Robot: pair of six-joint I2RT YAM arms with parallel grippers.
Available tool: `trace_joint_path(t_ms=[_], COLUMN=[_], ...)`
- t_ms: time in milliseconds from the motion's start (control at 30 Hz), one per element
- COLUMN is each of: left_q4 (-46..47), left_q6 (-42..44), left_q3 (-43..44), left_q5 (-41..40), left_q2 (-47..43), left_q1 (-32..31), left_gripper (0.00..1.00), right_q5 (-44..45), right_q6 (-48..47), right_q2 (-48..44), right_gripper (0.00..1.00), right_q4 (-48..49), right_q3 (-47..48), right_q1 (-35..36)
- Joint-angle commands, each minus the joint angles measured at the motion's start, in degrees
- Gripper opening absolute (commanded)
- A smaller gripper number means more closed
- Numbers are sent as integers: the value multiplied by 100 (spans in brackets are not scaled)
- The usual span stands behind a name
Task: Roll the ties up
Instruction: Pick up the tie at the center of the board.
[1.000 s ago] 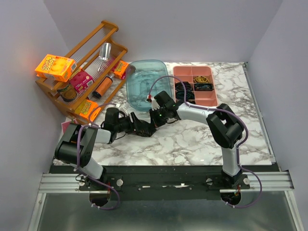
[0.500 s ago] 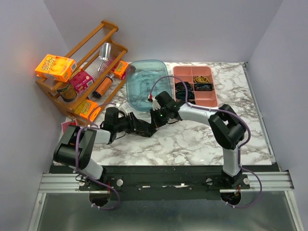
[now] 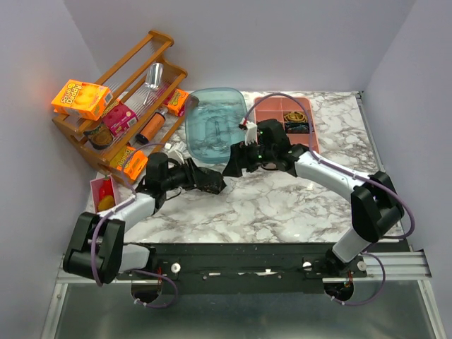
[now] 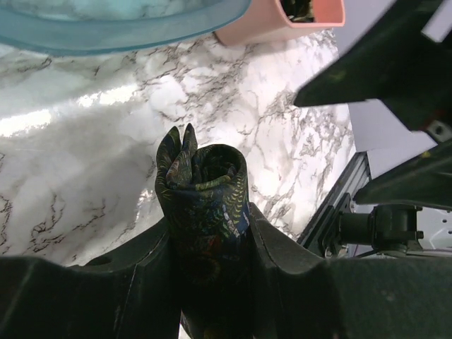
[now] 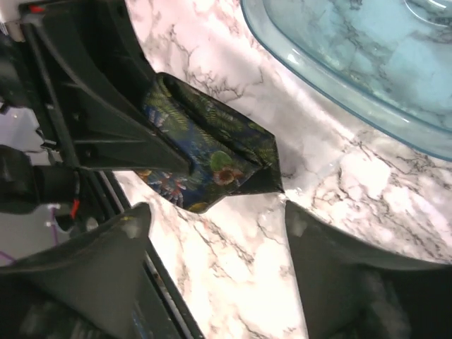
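Counted: one rolled tie [image 4: 205, 183], pinched in the left gripper [image 4: 210, 220] jaws and poking out past their tips. Two arms, left arm [image 3: 133, 207] and right arm [image 3: 332, 174], both stretched low over the table [image 3: 282, 205], tips nearly meeting. On the right gripper [image 5: 215, 212], jaws spread wide and empty, tie just ahead of their gap.

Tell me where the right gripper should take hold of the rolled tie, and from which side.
Probably the free end of the tie that sticks out beyond the left gripper, pinched across its rounded sides. Come from the right, opposite the left gripper, which covers the rest of the roll. Close the right gripper over the loose pointed flap, so it cannot unwind.
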Motion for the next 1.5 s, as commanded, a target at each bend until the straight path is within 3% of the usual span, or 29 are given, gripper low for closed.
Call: trace_joint_path(t_ms=[0,400,633,1000,1200,1467], left_q4=[-469,-725,-795,-769,-637,-488], left_q6=[133,124,168,194,150,71], left_q3=[250,557,654,645,628,593], left_q5=[127,619,707,663,663,672], left_q2=[-694,-1390,-1452,-1434,-1417,-1469], left_q1=[-31,-312,-409,-444,-444,-461], left_gripper=[33,33,33,33,33,32], right_q5=[-952,-1664,-1884,-3237,-3378,-3633], right_q6=[-332,-588,-465,-52,98,598], right_q2=[-138,-86,-24,230,468,468], right_gripper=[100,100,100,100,99,89], right_q4=[392,480,620,1112,1174,1946], right_q3=[-206,85,-21,-188,-284,-627], right_q1=[-131,-131,-210,-219,-219,-219])
